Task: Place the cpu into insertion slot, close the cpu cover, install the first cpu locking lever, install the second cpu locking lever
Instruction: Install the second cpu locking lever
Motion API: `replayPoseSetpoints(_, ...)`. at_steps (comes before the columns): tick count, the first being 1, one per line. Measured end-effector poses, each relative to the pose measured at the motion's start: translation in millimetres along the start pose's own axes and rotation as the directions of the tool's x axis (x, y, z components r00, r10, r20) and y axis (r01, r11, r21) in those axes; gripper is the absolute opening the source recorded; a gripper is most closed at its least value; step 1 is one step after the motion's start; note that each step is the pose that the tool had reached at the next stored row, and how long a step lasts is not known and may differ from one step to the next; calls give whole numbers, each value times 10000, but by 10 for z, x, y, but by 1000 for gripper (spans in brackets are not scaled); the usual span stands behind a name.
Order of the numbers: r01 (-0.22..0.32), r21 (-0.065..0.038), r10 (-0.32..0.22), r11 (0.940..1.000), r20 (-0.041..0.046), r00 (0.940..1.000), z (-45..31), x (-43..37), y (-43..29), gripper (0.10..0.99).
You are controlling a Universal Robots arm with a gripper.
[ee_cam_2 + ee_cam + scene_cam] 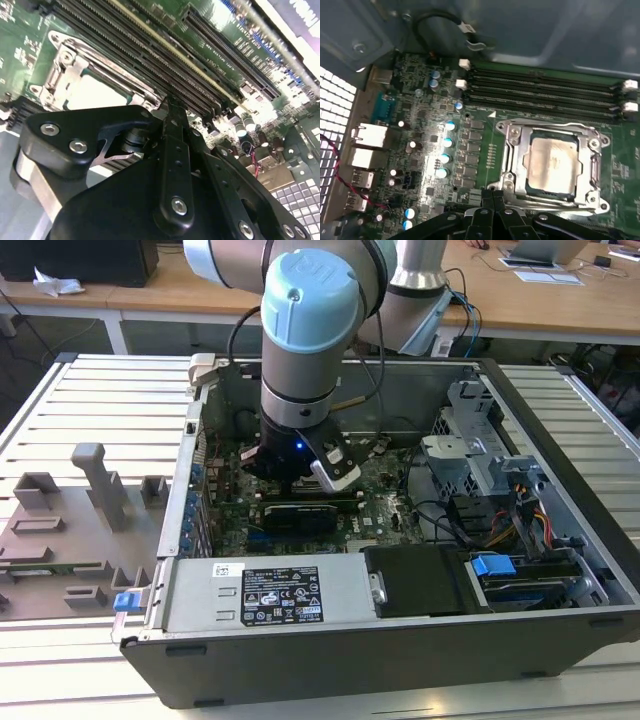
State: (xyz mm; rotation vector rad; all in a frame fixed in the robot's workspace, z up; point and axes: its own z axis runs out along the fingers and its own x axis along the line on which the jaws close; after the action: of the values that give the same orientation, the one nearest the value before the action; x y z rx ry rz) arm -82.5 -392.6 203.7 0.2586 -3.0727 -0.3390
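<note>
The cpu (552, 163) has a silver-grey top, framed by the shiny silver cpu cover (512, 150). The motherboard (480, 150) is green with pale blue capacitor tops (448, 142), and its memory slots (545, 92) are black. The arm (310, 330) is grey with a light blue cap, and the pincer (172, 150) is black.

You see the cpu (552, 164) seated in the insertion slot (506, 161), with the cpu cover (551, 131) closed around it. The memory slots (545, 92) run just beside the cover. Your claw (493, 197) sits at the cover's opposite edge, fingertips together.
</note>
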Motion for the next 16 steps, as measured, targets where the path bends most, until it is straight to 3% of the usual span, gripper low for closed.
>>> replayPoseSetpoints(3, 212, -115, -212, 9997, -25, 9998, 28, 10, 3, 106)
replayPoseSetpoints(9, 375, -108, -376, 9992, -65, 9993, 91, -6, 71, 106)
replayPoseSetpoints(16, 414, -114, -414, 9991, -70, 9991, 81, 3, 18, 106)
